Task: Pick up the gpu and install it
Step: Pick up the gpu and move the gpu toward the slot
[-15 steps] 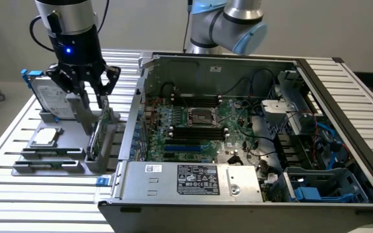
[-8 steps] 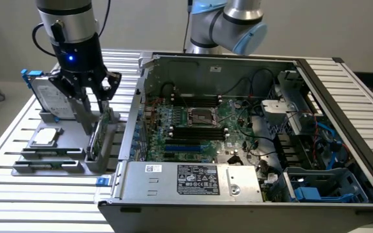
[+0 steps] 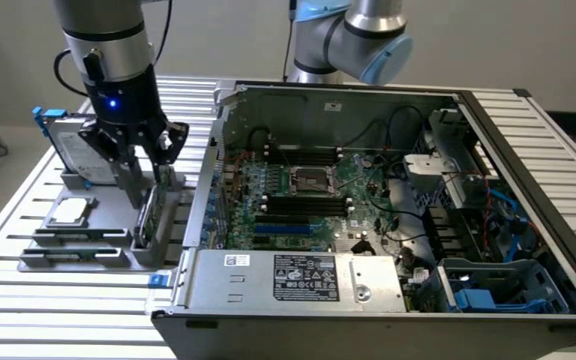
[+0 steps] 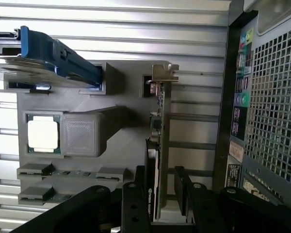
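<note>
Gripper [image 4: 160,180], fingers apart, straddles the gpu [image 4: 161,121] at the case's [image 3: 348,105] 9 o'clock; closing off-centre could tilt it.

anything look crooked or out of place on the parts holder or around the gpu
Nothing stands out. The gpu stands upright in its slot in the grey holder, the gripper with open fingers either side of it. The hard drive and the cpu sit squarely in their places.
</note>
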`<action>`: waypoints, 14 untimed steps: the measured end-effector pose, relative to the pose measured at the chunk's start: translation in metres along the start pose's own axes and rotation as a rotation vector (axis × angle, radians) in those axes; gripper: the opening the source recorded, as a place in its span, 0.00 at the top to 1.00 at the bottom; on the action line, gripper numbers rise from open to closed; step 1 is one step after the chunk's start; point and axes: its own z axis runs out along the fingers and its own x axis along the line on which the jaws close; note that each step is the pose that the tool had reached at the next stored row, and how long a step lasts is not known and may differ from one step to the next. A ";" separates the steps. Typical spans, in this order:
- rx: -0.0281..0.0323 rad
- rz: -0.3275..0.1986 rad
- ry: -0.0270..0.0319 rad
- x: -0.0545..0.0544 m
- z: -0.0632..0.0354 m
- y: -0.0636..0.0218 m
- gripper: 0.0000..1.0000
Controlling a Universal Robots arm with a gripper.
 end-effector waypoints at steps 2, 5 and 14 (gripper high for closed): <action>0.0000 0.000 0.0001 0.000 0.0036 -0.0013 0.62; -0.0001 0.000 -0.0001 0.001 0.0093 -0.0040 0.62; -0.0005 0.000 0.0008 0.003 0.0191 -0.0077 0.62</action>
